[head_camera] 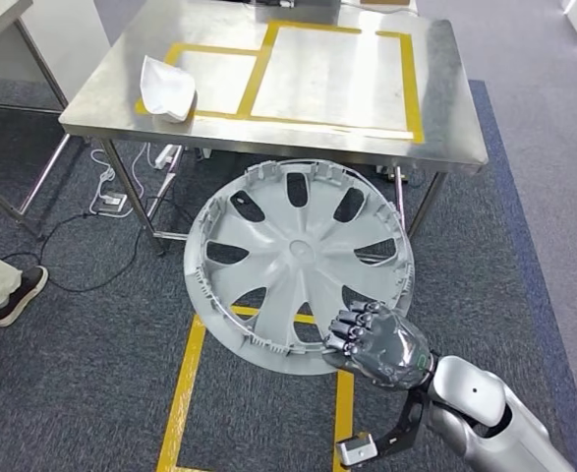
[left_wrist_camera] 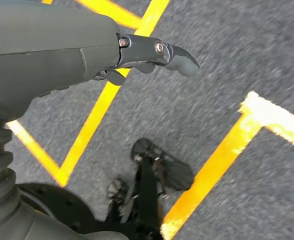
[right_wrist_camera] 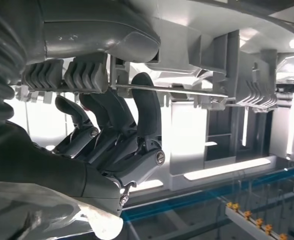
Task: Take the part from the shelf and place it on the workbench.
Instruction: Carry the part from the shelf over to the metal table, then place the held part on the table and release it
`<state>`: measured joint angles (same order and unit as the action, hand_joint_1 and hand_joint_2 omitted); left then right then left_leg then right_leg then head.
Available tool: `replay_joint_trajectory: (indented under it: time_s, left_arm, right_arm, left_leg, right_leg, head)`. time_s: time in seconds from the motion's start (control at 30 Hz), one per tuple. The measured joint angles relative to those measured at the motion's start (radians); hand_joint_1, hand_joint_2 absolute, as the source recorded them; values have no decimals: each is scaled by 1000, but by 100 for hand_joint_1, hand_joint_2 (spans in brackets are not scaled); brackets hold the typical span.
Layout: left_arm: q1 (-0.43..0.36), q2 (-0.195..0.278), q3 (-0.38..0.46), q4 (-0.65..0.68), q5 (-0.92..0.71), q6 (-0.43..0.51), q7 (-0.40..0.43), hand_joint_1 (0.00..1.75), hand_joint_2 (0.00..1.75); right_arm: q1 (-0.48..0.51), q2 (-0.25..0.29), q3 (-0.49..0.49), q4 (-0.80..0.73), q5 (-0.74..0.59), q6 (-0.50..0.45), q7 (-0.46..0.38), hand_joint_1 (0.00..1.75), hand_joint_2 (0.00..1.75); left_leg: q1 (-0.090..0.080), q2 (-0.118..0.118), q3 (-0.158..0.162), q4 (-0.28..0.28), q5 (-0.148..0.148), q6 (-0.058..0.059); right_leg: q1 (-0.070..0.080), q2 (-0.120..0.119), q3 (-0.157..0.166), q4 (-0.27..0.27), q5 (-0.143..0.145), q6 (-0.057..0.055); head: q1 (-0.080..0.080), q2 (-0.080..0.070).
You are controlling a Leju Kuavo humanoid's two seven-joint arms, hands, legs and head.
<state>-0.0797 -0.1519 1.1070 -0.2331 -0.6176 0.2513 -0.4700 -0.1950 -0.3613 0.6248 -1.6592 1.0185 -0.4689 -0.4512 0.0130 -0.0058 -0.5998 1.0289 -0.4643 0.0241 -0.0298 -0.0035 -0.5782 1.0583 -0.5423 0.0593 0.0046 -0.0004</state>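
The grey carpet floor [head_camera: 70, 393] takes up most of the head view, crossed by yellow tape lines [head_camera: 183, 393]. Past it stands a steel tabletop [head_camera: 448, 108] marked with yellow-taped rectangles [head_camera: 411, 79]; a white cloth [head_camera: 165, 88] lies on its left part, over the tape edge. Cables [head_camera: 114, 197] trail on the floor under the left end of the table, and a person's shoe [head_camera: 20, 293] shows at the left edge.

The part, a silver wheel cover [head_camera: 300, 256], is held in the air in front of the tabletop's near edge, not yet over it, tilted with its spoked face up. The right hand [head_camera: 374, 339] grips its near rim: the thumb lies on one side and the dark fingers [right_wrist_camera: 145, 105] curl onto the clipped inner side.

The left hand [left_wrist_camera: 99, 50] hangs over the floor and tape, holding nothing, one finger [left_wrist_camera: 175, 55] stretched out.
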Motion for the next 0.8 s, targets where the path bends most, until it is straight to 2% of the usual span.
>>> replay_joint_trajectory:
  time_s: [0.1, 0.13, 0.17, 0.2, 0.23, 0.27, 0.3, 0.33, 0.4, 0.47, 0.5, 0.53, 0.6, 0.63, 0.67, 0.7, 0.77, 0.8]
  left_arm:
    - [-3, -2, -1, 0, -4, -3, 0, 0, 175]
    - [-2, -4, -1, 0, -6, -6, 0, 0, 175]
    - [-1, -5, -1, 0, -6, -8, 0, 0, 175]
    - [-1, -7, -1, 0, -7, -9, 0, 0, 175]
    - [-1, -8, -1, 0, -8, -10, 0, 0, 175]
    - [-2, -10, -1, 0, -9, -10, 0, 0, 175]
    - [-2, -11, -2, 0, -10, -10, 0, 0, 175]
    - [-3, -12, -2, 0, -12, -9, 0, 0, 175]
    - [-5, -13, -2, 1, -15, -8, 1, 0, 175]
    - [-5, -12, -2, 1, -18, -6, 1, 0, 175]
    - [-6, -12, -2, 0, -18, -5, 1, 0, 175]
    - [-6, -11, -2, 0, -18, -5, 1, 0, 175]
    - [-6, -11, -2, 0, -18, -5, 1, 0, 175]
    - [-4, -11, -2, 0, -18, -5, 1, 0, 175]
    - [-3, -11, -2, 0, -18, -5, 1, 0, 175]
    - [-1, -11, -2, 0, -18, -5, 1, 0, 175]
    - [-1, -11, -2, 0, -19, -6, 1, 0, 175]
    - [-1, -11, -2, 1, -19, -7, 1, 0, 175]
  right_arm:
    - [-3, 0, 0, 0, -1, 9, 0, 175, 175]
    - [-3, 0, 0, 0, -1, 12, 1, 175, 175]
    - [-3, 0, 0, 0, -1, 14, 1, 175, 175]
    - [-3, 0, 0, 0, -2, 16, 1, 175, 175]
    - [-3, 0, 0, 0, -2, 17, 1, 175, 175]
    - [-4, 0, 0, 0, -2, 18, 1, 175, 175]
    - [-6, 0, 0, 0, -2, 19, 1, 175, 175]
    - [-9, 0, 1, -1, -3, 20, 2, 175, 175]
    - [-13, 0, 1, -2, -3, 21, 2, 175, 175]
    - [-15, 0, 1, -3, -3, 22, 2, 175, 175]
    - [-15, 0, 1, -3, -4, 22, 2, 175, 175]
    - [-16, 1, 1, -3, -4, 22, 3, 175, 175]
    - [-17, 2, 2, -2, -5, 24, 3, 175, 175]
    - [-17, 2, 2, -2, -5, 25, 4, 175, 175]
    - [-17, 2, 2, -2, -5, 26, 3, 175, 175]
    - [-17, 3, 2, -2, -6, 27, 3, 175, 175]
    - [-17, 3, 3, -2, -8, 30, 3, 175, 175]
    - [-18, 3, 3, -2, -9, 32, 3, 175, 175]
  left_leg:
    - [-7, 0, 8, -1, -8, 16]
    - [-10, -1, 12, -1, -12, 19]
    - [-13, -2, 18, -1, -17, 21]
    - [-16, -4, 26, -1, -22, 22]
    - [-18, -5, 35, -1, -29, 22]
    - [-21, -7, 41, 0, -35, 20]
    - [-23, -7, 45, 1, -41, 18]
    - [-24, -8, 46, 2, -45, 15]
    - [-24, -7, 45, 2, -49, 7]
    - [-24, -6, 47, 11, -60, -4]
    - [-23, -5, 37, 39, -74, -10]
    - [-20, -5, 13, 88, -96, -17]
    - [-12, -4, -64, 222, -140, -29]
    - [-7, -4, -95, 268, -145, -34]
    - [-3, -3, -111, 279, -129, -37]
    - [-1, -3, -108, 252, -95, -39]
    - [2, -2, -67, 132, -9, -41]
    - [2, -1, -45, 75, 12, -40]
  right_leg:
    - [3, 2, -111, 195, -72, -3]
    - [5, 2, -141, 237, -74, -4]
    - [7, 2, -153, 242, -55, -8]
    - [10, 2, -144, 204, -18, -13]
    - [13, 2, -119, 137, 28, -20]
    - [16, 1, -89, 73, 60, -27]
    - [19, 1, -62, 18, 78, -33]
    - [22, 1, -45, -13, 82, -38]
    - [24, 3, -35, -30, 71, -42]
    - [19, 4, -23, -39, 68, -49]
    - [15, 2, -14, -45, 66, -53]
    - [12, 1, -6, -49, 63, -56]
    - [10, -1, 6, -50, 54, -60]
    - [9, 0, 12, -50, 48, -59]
    - [8, 1, 20, -50, 42, -57]
    - [5, 2, 29, -50, 36, -53]
    - [1, 3, 47, -50, 20, -41]
    - [1, 4, 53, -50, 12, -34]
  head:
    - [5, 0]
    - [5, 0]
    - [5, 0]
    - [5, 0]
    - [5, 0]
    - [4, 0]
    - [3, 0]
    - [2, 0]
    - [0, 0]
    - [-2, 0]
    - [-4, 0]
    - [-6, 0]
    - [-9, 0]
    - [-10, 0]
    - [-9, 0]
    - [-9, 0]
    - [-10, 0]
    - [-11, 0]
